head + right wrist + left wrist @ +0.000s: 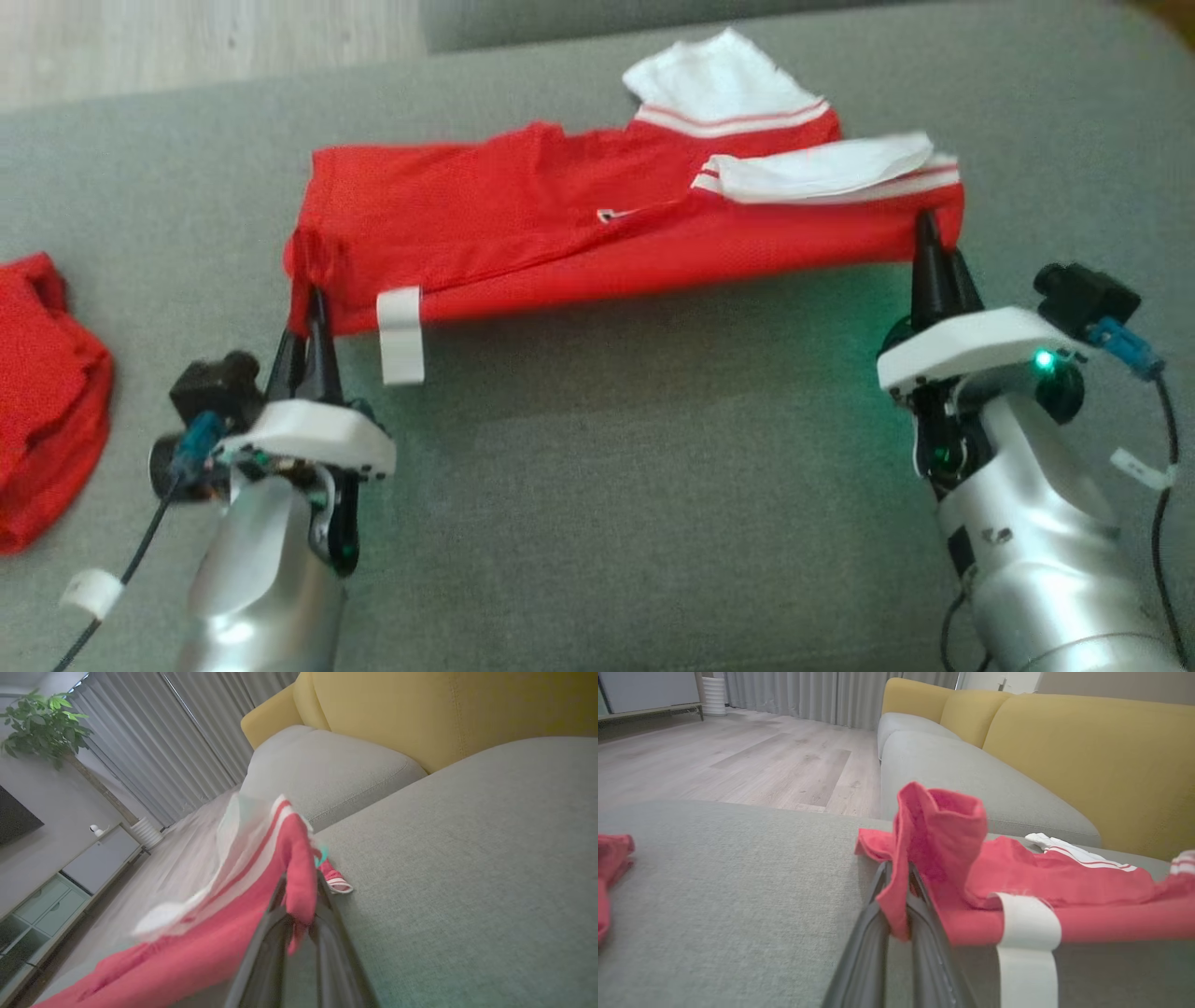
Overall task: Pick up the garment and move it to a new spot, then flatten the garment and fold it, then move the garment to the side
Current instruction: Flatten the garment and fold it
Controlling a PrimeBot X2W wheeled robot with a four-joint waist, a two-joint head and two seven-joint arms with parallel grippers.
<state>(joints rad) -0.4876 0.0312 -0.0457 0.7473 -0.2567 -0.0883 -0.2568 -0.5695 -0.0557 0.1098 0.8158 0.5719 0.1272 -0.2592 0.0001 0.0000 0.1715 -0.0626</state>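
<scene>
**Q:** What do the two pincers have hold of?
**A:** Both are closed on cloth. Your left gripper [314,301] pinches the near left corner of the red garment [560,215], and the left wrist view shows a tuft of fabric standing up out of the grip. Your right gripper [926,229] pinches the near right corner, beside the striped sleeve band.

**Q:** Where is the garment?
**A:** It lies across the grey cushion [607,467], stretched between your two grippers. Its near edge looks raised, with a shadow beneath it, and the far part appears to rest on the cushion.

**Q:** What could go wrong from here?
**A:** Each grip takes only a small bite at the edge, so a fast or uneven pull may let a corner slip out. If you spread the arms wider, the cloth could be strained. If you bring them closer, the middle will likely sag and wrinkle. The white sleeves [719,79] lie loose at the right end and may flop under the body during a fold. The other red cloth [37,392] lies well apart to the left, yet a leftward sweep could catch it.

**Q:** How does the garment look?
**A:** It is a red jersey with white sleeves edged in red and white stripes. A white label [401,336] hangs from the near edge, just beside the left gripper. The body is fairly flat, with a diagonal crease across its middle, and the cloth looks thin and limp.
</scene>
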